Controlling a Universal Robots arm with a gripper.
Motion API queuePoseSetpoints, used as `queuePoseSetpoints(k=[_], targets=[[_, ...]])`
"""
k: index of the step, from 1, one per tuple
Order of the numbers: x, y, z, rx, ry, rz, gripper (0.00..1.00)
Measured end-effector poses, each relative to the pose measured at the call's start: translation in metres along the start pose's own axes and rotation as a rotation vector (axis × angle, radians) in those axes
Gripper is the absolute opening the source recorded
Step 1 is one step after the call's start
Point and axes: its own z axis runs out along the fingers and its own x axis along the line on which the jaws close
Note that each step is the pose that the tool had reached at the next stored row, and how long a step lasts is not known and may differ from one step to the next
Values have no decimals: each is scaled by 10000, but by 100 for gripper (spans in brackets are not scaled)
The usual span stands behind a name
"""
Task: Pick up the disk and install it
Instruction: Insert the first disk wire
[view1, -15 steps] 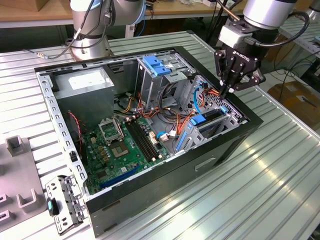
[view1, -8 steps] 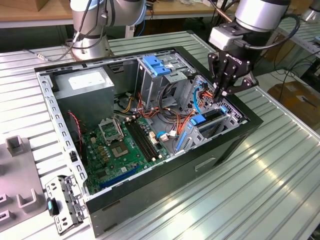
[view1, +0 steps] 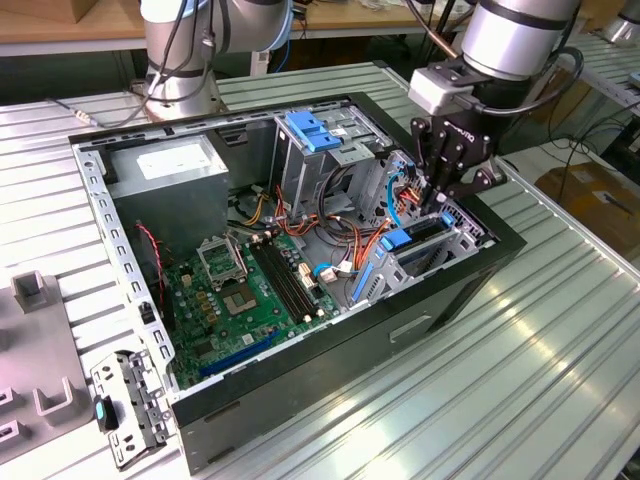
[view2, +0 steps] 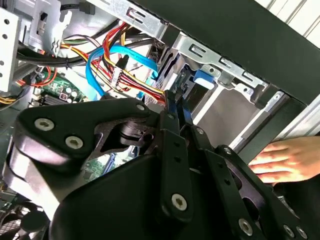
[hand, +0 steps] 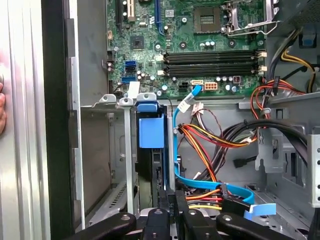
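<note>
Ribbed metal table (view1: 560, 330) carries the open computer case (view1: 330, 350). At centre lies the motherboard (view1: 250, 290), then loose cables (view1: 350, 240) beside the drive cage. Right of them the disk (hand: 147, 165) stands on edge in its bay, and the gripper (view1: 437, 200), upper right, is shut just over its end. A tilted push could jam the rails or snag a cable. A person's hand (view2: 287, 160) rests near the case wall.
</note>
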Motion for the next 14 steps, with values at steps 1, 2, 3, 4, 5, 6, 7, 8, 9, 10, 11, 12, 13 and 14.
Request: queuePoseSetpoints(k=[1, 2, 3, 4, 5, 6, 7, 8, 9, 10, 11, 12, 13, 14], targets=[[6, 0, 6, 2, 3, -36, 17], [16, 0, 9, 3, 1, -37, 17], [25, 0, 12, 3, 1, -37, 17], [40, 0, 16, 4, -1, -47, 17], [40, -1, 19, 8, 1, -104, 17], [40, 0, 21, 9, 0, -107, 17], [40, 0, 25, 9, -1, -107, 17], [40, 1, 29, 8, -2, -102, 17], [40, 1, 33, 8, -1, -94, 17], [39, 3, 38, 8, 0, -91, 17], [39, 4, 42, 7, 0, -91, 17], [41, 5, 51, 7, 0, -89, 17], [40, 5, 61, 6, 0, -75, 17], [39, 5, 66, 6, 1, -67, 17]])
